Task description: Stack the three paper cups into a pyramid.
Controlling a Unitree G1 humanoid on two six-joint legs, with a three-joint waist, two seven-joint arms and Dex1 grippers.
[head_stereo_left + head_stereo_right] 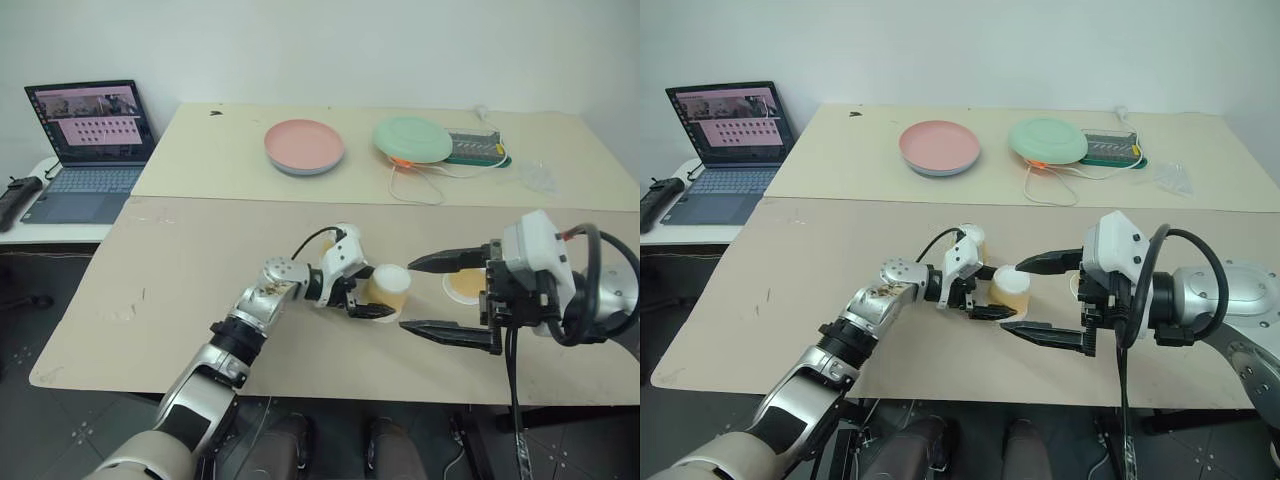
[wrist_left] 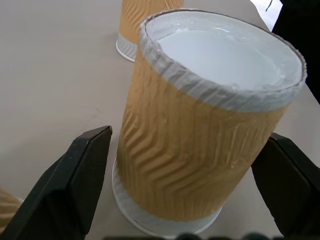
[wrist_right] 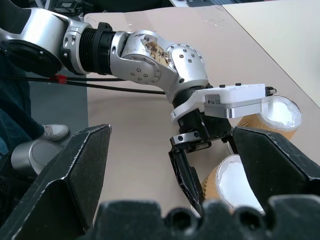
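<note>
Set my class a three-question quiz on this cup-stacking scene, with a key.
1. True or false: the left pincer is clamped tight on the paper cup.
2. That cup stands: A) base up, B) base down, C) on its side.
3. Which plate lies nearer the laptop?
Key: 1 false, its fingers stand clear of the cup's sides; 2 A; 3 the pink plate.

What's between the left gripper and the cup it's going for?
Nothing visible. The cup already stands base-up between the open fingers of the left gripper, with a gap on each side.
</note>
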